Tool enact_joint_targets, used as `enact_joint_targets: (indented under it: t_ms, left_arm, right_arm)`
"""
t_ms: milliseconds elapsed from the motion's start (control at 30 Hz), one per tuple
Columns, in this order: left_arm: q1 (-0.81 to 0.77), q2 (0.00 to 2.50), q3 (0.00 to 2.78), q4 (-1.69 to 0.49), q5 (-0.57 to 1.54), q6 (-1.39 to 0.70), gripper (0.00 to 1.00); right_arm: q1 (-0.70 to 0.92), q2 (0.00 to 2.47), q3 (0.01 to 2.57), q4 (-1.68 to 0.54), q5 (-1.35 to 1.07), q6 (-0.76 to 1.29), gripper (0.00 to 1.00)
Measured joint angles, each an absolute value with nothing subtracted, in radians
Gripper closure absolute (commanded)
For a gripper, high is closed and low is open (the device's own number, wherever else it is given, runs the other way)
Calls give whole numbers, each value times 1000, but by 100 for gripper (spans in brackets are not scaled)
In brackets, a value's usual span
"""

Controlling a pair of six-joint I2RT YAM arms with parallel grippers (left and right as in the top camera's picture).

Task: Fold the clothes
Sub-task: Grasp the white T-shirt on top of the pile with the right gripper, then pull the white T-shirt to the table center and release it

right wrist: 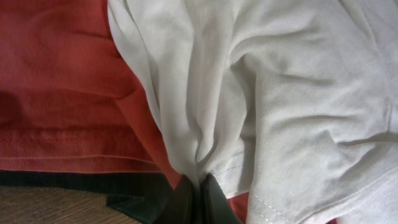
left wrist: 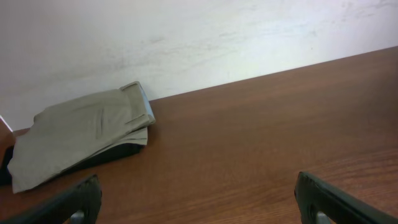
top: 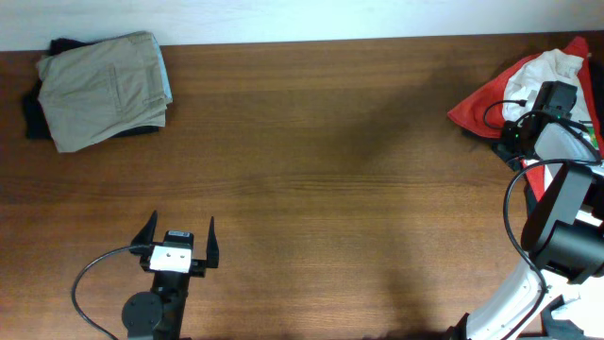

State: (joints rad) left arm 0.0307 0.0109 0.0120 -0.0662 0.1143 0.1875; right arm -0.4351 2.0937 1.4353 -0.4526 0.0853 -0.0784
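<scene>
At the table's far right lies a heap of clothes: a white shirt [top: 559,66] on top of a red garment [top: 477,102]. In the right wrist view my right gripper [right wrist: 200,194] is shut on a bunched fold of the white shirt [right wrist: 280,93]. Red cloth [right wrist: 56,93] lies to its left, with a dark garment [right wrist: 74,180] under it. My left gripper [top: 179,229] stands open near the front left edge, with only bare table between its fingertips [left wrist: 87,194]. It is far from any cloth.
A folded khaki garment [top: 104,90] lies on a dark one [top: 36,121] at the back left corner, and the khaki garment [left wrist: 81,134] shows in the left wrist view too. The brown wooden table [top: 330,170] ends at a white wall [left wrist: 186,37] behind. The right arm's base [top: 566,246] stands at the front right.
</scene>
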Motion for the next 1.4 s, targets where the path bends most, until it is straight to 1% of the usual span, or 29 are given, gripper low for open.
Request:
enact_joint_targets:
  t_ms: [200, 367, 400, 467, 533, 567, 600, 633, 867, 1000, 1100, 1233, 1400]
  left_arm:
    - [30, 11, 12, -66, 114, 187, 1]
    - [31, 11, 12, -66, 114, 187, 1]
    - [30, 11, 12, -66, 114, 187, 1]
    - [31, 11, 12, -66, 114, 187, 1]
    - [30, 11, 12, -66, 114, 187, 1]
    - [31, 11, 12, -66, 114, 187, 1]
    - [30, 11, 12, -66, 114, 187, 1]
    - [31, 11, 12, -66, 114, 187, 1]
    - [31, 11, 12, -66, 114, 187, 1]
    - [31, 11, 12, -66, 114, 187, 1]
    - [31, 11, 12, -66, 114, 187, 1]
    - [31, 11, 12, -66, 114, 187, 1]
    - [31, 11, 12, -66, 115, 187, 1]
  right_arm:
    - [-435, 2066, 1435, -444, 86, -62, 96]
    - [-435, 1932, 1438, -439, 107, -12, 95]
    - [-435, 1905, 1440, -436, 109, -6, 94]
    - [-435, 1842, 1444, -432, 112, 0, 89]
    - [-435, 1770, 1448, -428, 115, 4, 89]
    - [-435, 1741, 1450, -426, 116, 6, 89]
    - [-435, 1714, 1453, -426, 116, 8, 94]
    - [-435, 1689, 1455, -426, 116, 8, 96]
    - [-411, 1606, 1457, -439, 115, 15, 96]
    - [-305, 1523, 1456, -433, 87, 20, 96]
    - [-189, 1411, 1463, -418, 48, 46, 96]
    - [1, 1288, 1528, -407, -12, 85, 96]
    - [311, 1229, 1574, -395, -62, 154, 96]
